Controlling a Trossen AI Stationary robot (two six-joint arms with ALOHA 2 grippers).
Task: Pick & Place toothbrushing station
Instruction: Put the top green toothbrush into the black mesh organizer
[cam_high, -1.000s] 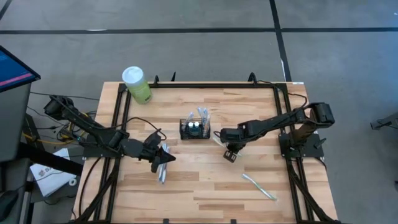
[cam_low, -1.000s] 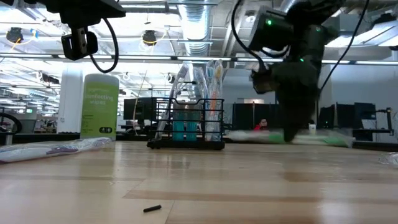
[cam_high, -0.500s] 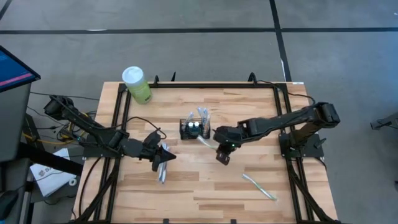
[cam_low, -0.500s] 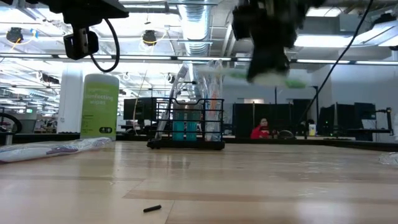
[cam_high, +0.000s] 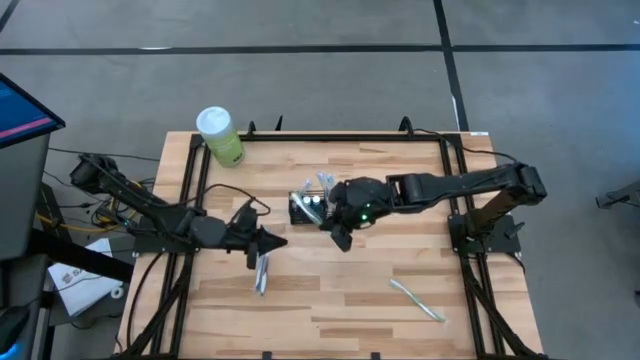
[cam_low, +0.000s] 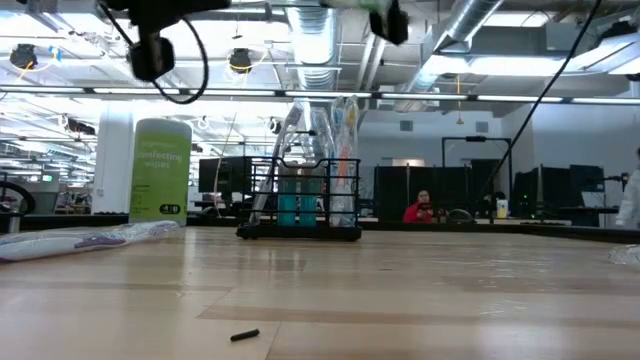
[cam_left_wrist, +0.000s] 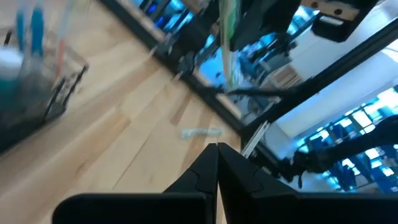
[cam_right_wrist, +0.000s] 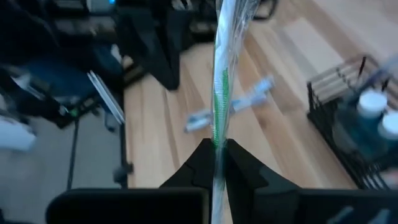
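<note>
The toothbrushing station, a black wire caddy (cam_high: 306, 206) holding wrapped brushes and small bottles, stands on the table's middle; it also shows in the low view (cam_low: 300, 205). Just right of it and high above the table, my right gripper (cam_high: 341, 238) is shut on a green toothbrush in a clear wrapper (cam_right_wrist: 220, 87). My left gripper (cam_high: 272, 241) hovers shut with nothing in it, left of the caddy. A wrapped toothbrush (cam_high: 261, 273) lies flat on the table beside it. My right gripper pinches the wrapped toothbrush between its two fingers at its green stretch (cam_right_wrist: 217, 142). Most of the brush sticks out past the fingertips, and some wrapper runs back between the fingers. The brush is lifted clear of the table, beside the caddy.
A green canister with a white lid (cam_high: 219, 135) stands at the far left corner. Another wrapped toothbrush (cam_high: 416, 300) lies near the front right. A small dark bit (cam_low: 245, 336) lies on the near boards. Black frame rails run along the table's sides.
My right gripper has risen high off the table with the wrapped toothbrush and gone toward the table's left, up to the caddy, tipping from pointing steeply down toward level. The brush has been lifted clear.
</note>
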